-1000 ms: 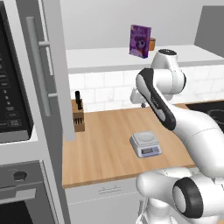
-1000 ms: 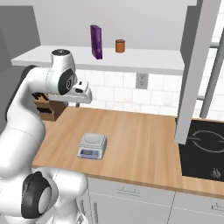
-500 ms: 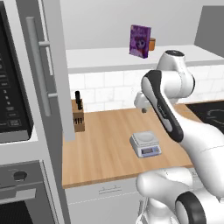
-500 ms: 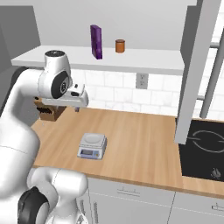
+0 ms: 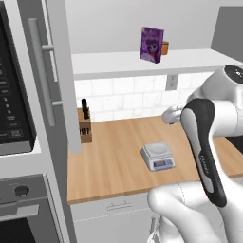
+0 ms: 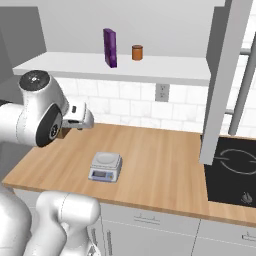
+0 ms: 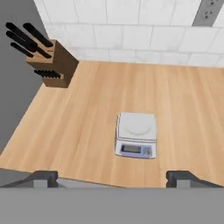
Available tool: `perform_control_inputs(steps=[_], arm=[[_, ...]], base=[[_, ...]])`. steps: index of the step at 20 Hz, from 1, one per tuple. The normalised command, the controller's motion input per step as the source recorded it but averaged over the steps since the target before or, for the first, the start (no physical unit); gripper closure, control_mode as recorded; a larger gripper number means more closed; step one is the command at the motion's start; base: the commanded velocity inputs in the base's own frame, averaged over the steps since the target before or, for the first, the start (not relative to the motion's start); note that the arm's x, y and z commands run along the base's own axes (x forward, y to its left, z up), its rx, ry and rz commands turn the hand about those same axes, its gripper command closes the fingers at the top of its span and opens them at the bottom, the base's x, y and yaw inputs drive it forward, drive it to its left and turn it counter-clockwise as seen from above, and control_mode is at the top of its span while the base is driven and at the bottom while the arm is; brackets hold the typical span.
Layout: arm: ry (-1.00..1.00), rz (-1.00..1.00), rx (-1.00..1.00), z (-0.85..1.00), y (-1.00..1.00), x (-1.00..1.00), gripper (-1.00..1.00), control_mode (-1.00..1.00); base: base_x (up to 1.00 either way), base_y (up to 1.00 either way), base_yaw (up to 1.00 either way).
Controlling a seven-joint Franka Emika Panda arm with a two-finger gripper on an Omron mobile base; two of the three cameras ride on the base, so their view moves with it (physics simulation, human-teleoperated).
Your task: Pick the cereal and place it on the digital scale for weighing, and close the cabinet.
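Spanning the wall, a wooden countertop [image 6: 165,165] carries the digital scale [image 7: 136,135] (knife block [image 7: 50,61] behind). The cereal [image 5: 152,44] is seen upright on the shelf [image 6: 165,74]. Gripper [image 7: 112,178] spread wide, tips partly cropped.

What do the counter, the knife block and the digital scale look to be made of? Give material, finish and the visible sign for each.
Counter: light wood, matte; parallel plank lines and grain.
Knife block: darker brown wood, matte, holding black-handled knives.
Digital scale: probably light-grey plastic, smooth and plain, with a round pale platform, perhaps metal, and a bluish display panel. Rendered surfaces, so all judged by look alone.
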Motion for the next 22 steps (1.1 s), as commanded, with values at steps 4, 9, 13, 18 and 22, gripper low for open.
perform_control_inputs(steps=[4, 9, 13, 18, 22], arm=[[-0.42, 0.0, 0.08, 0.79, -0.13, -0.06, -1.0, -1.0], [-0.1, 0.0, 0.0, 0.99, -0.16, -0.07, -1.0, -1.0], [-0.12, 0.0, 0.0, 0.84, -0.13, 0.0, -1.0, -1.0], [-0.22, 0.0, 0.0, 0.55, -0.09, 0.03, -1.0, -1.0], [-0.35, 0.0, 0.03, 0.11, -0.14, 0.3, -1.0, -1.0]], base=[[0.0, 0.0, 0.0], [0.0, 0.0, 0.0], [0.0, 0.0, 0.0], [0.0, 0.0, 0.0], [0.0, 0.0, 0.0]])
